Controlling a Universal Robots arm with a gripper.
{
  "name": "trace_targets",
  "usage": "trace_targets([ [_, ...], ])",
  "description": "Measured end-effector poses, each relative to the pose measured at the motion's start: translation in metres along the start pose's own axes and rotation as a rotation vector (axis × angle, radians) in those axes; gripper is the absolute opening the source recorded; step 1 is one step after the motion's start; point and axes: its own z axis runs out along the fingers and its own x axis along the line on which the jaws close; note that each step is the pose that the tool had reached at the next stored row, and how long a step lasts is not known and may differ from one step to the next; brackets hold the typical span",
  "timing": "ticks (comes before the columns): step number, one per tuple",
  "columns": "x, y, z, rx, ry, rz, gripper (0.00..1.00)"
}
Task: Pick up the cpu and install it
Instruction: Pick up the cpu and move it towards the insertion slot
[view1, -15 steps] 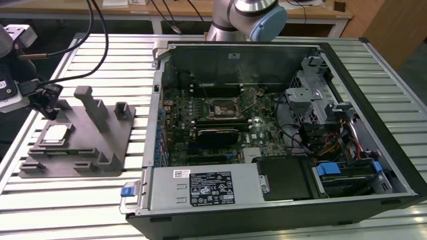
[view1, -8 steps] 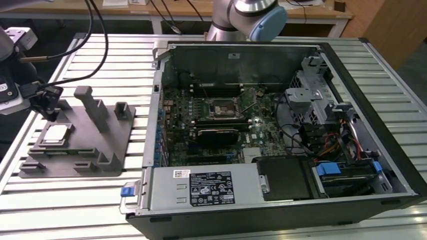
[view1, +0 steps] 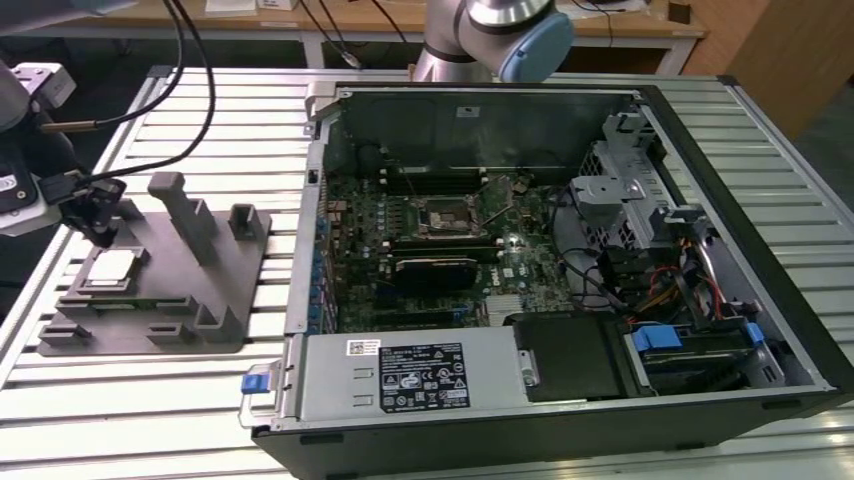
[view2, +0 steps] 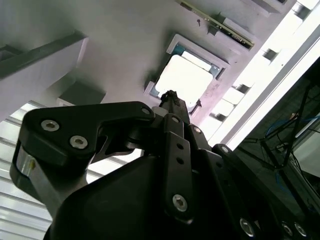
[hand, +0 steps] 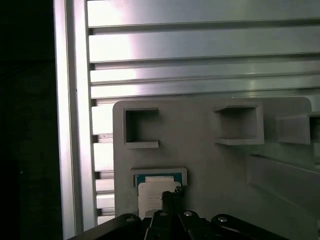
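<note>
Jaws: we see them drawn together to one narrow dark tip, clamped on nothing. In both wrist views the tip sits over one edge of the cpu; we cannot tell whether it touches.

Cpu: small flat square with a pale silver-grey metal top, glaring almost white in the second wrist view, with a green border along one side. No marking on its top can be read. It lies flat in a shallow framed pocket of the plate, at the exterior view's left, well apart from the case.

Plate: grey plastic with upright posts and open square pockets, resting on the slatted metal tabletop.

Case: open, motherboard exposed, its socket near the middle.

Writing: a white sticker on the far case wall, and a black label with white print beside a small white sticker on the silver box at the near edge. All print is too small to read.
</note>
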Motion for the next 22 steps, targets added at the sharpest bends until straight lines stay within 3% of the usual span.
trace_targets([
  [13, 0.0102, -0.0014, 0.0131, -0.0001, -0.0001, 0.0, 0.11],
  [22, 0.0113, -0.0045, 0.0193, 0.0001, 0.0001, 0.0, 0.11],
])
